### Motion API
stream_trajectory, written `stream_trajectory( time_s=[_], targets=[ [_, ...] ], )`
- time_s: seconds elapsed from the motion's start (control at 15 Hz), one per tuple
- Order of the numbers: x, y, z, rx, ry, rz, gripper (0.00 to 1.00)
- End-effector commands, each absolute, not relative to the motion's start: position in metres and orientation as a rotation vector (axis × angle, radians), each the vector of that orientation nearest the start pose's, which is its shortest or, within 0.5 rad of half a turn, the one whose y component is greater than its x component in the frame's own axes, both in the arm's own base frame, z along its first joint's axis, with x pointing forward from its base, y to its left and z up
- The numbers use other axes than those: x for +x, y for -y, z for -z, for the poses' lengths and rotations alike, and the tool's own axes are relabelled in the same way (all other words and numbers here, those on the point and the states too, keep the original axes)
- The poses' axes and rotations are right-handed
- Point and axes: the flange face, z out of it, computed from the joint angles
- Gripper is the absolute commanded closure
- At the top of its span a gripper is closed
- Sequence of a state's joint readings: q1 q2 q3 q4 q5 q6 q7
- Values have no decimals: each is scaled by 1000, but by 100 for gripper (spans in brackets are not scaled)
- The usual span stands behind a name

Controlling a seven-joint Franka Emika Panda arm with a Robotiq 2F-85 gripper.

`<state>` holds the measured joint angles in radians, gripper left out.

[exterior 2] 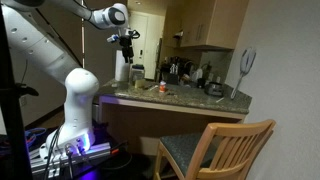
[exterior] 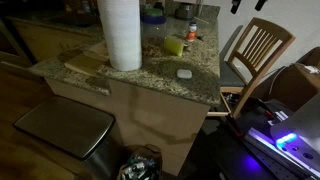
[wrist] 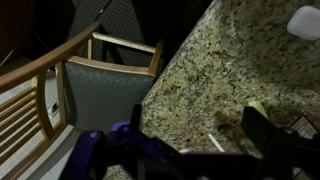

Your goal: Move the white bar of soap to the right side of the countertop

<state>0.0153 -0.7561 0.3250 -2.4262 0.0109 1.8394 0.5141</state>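
The white bar of soap (exterior: 184,73) lies flat on the speckled granite countertop (exterior: 195,85), near the rounded edge closest to the chair. In the wrist view the soap (wrist: 305,20) shows at the top right corner, far from the jaws. My gripper (exterior 2: 127,40) hangs high above the countertop (exterior 2: 175,96), open and empty. In the wrist view its two dark fingers (wrist: 198,130) are spread wide over the granite (wrist: 200,70). I cannot make out the soap in the exterior view that shows the arm.
A tall white paper-towel roll (exterior: 120,35) stands beside a wooden cutting board (exterior: 85,62). A yellow sponge (exterior: 174,46) lies behind the soap, with bottles and jars (exterior: 152,15) beyond. A wooden chair (exterior: 255,50) stands beside the counter and a metal bin (exterior: 65,130) below.
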Motion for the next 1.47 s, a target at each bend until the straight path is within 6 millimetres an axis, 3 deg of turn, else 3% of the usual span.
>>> stream_trajectory(
  time_s=[0.0, 0.6, 1.0, 1.07, 1.13, 1.4],
  targets=[
    [321, -137, -559, -3240, -398, 344, 0],
    [317, -131, -563, -3138, 10, 190, 0],
    [316, -132, -564, -3150, -6, 241, 0],
    [349, -140, -604, -3135, 20, 175, 0],
    [351, -143, -598, -3146, 51, 82, 0],
    [375, -174, -633, -3076, 254, -89, 0]
  ],
)
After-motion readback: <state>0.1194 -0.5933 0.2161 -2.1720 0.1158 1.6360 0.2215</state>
